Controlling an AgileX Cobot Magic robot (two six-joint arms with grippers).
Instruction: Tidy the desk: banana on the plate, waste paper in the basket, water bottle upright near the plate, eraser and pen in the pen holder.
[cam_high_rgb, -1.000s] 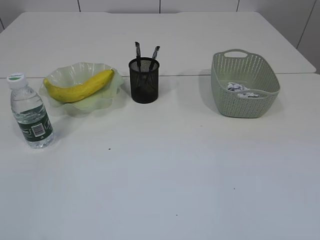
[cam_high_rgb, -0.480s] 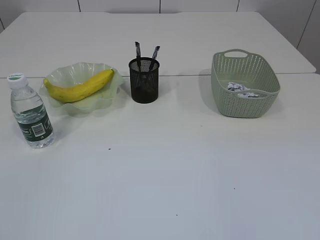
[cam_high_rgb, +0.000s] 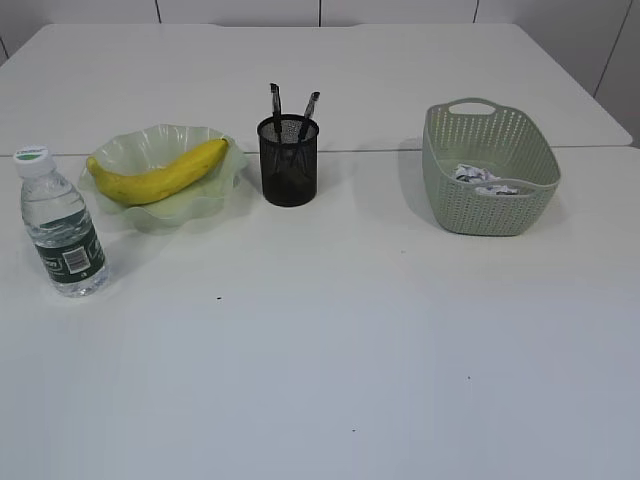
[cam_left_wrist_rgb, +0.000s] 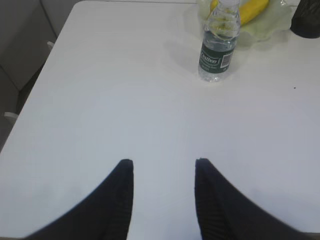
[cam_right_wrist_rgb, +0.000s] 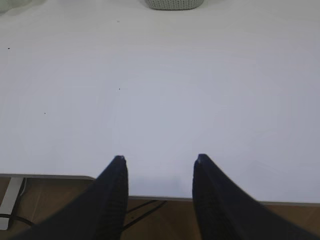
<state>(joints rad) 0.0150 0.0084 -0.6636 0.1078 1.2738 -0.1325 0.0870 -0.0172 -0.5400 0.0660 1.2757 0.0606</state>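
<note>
The desk (cam_high_rgb: 320, 350) lies below both grippers (cam_left_wrist_rgb: 164, 161) (cam_right_wrist_rgb: 159, 158), each hovering with jaws parted and empty.

Eraser can't be made out inside pen holder (cam_high_rgb: 288, 163), mesh too dark. Pens (cam_high_rgb: 276, 100) hidden below rim, only tops show. Waste paper (cam_high_rgb: 478, 179) partly behind basket (cam_high_rgb: 486, 205) wall. Left wrist view: banana (cam_left_wrist_rgb: 252, 8), plate (cam_left_wrist_rgb: 272, 24) cut off at top edge, bottle (cam_left_wrist_rgb: 218, 44) cap too.
</note>
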